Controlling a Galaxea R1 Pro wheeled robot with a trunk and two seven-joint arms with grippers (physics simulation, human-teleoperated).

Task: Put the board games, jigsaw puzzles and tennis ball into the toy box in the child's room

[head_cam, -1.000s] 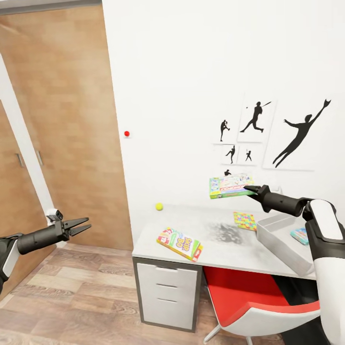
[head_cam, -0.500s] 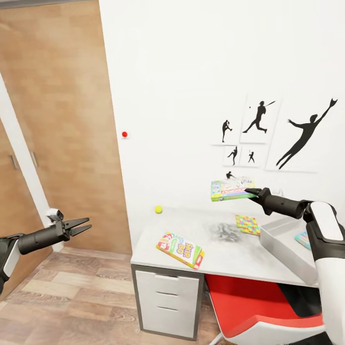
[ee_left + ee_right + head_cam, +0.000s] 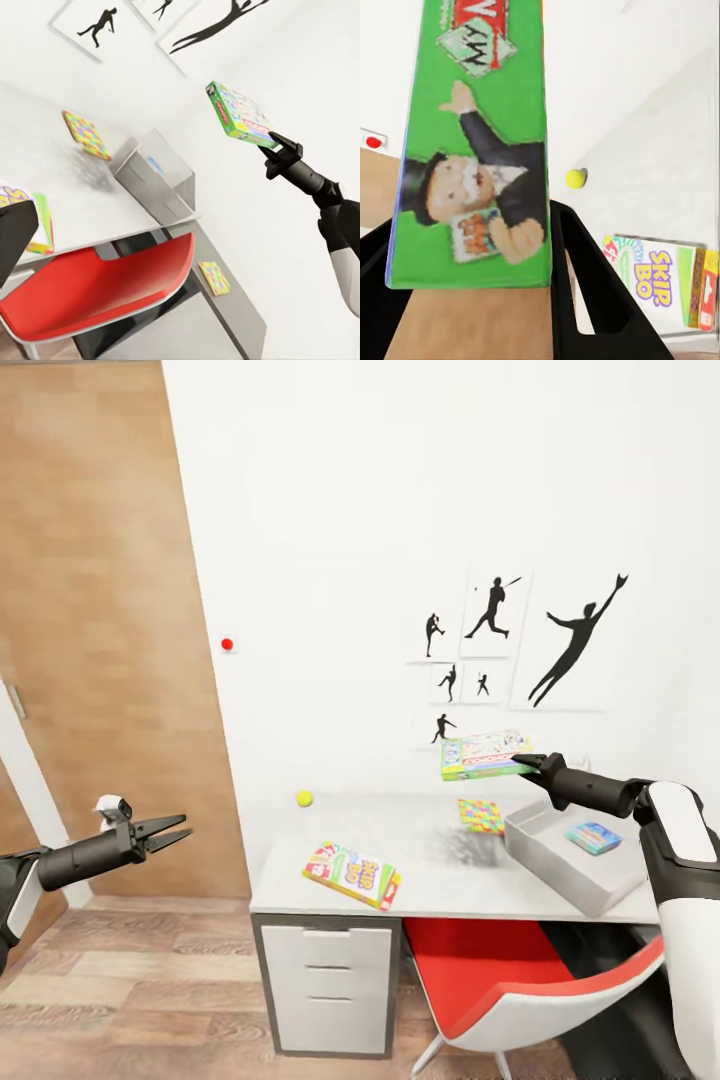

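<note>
Both arms reach forward: right gripper [image 3: 522, 763] clamps a board game [image 3: 483, 753], left gripper [image 3: 170, 829] open, empty.

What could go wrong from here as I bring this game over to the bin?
The right end effector pinches the green board game only by one edge, out in the air, so it could twist or slip free. The toy box sits angled near the table edge and already holds a blue box; a long game dropped crooked might hang on the rim. Lowering could also brush the jigsaw puzzle lying beside the bin.
</note>
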